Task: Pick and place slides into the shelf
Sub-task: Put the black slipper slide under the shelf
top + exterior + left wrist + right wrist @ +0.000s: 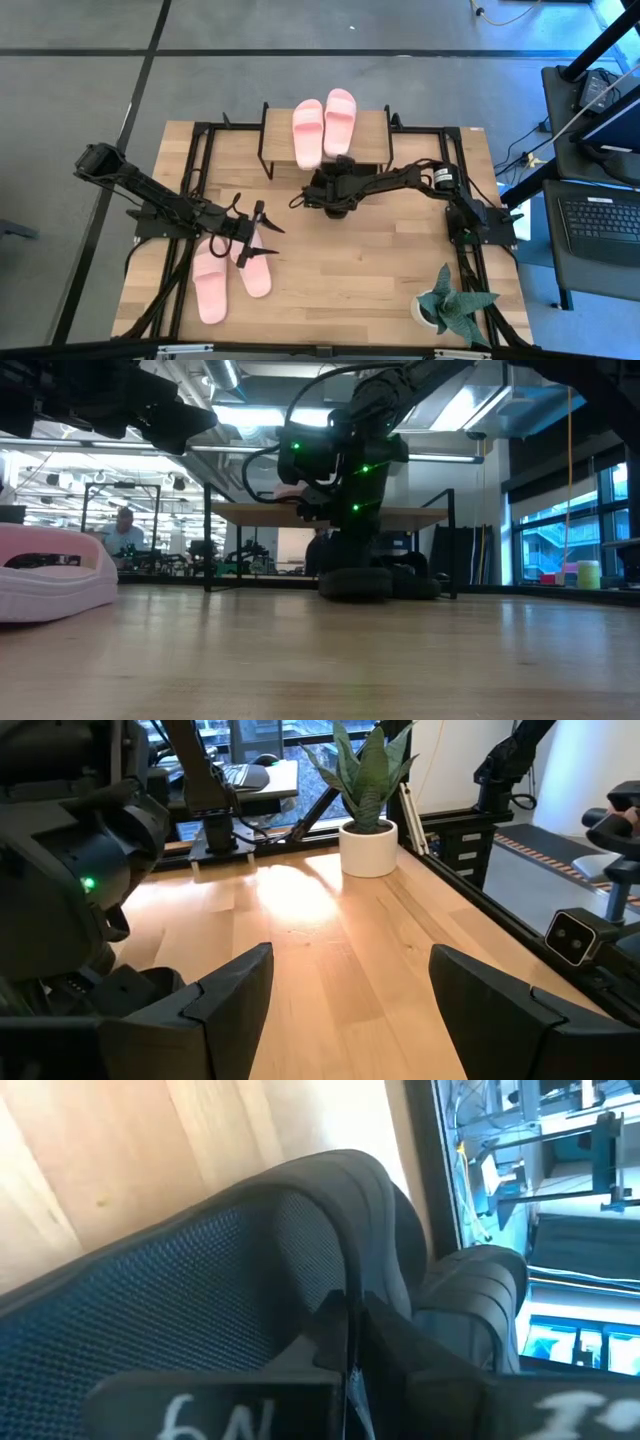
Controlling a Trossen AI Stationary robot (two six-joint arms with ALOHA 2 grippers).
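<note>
Reaching across the table (380,250), the right gripper (322,195) sits just in front of the shelf (372,140), pressed down on a black slide (250,1280). Its wrist camera shows the dark fingers (345,1350) drawn together against the slide's ribbed strap, so they look closed on it, though the close-up view leaves that a little uncertain. A second black slide (480,1295) lies right beside the first, next to the table's black edge rail. From table height, both show as a low dark heap under the arm.

Two pink slides (323,128) lie side by side on the shelf's top board. Another pink pair (228,275) rests on the table near the left front corner. The left gripper (262,238) hovers just above that pair, jaws spread wide and holding nothing. A potted plant (448,302) stands at the right front corner.
</note>
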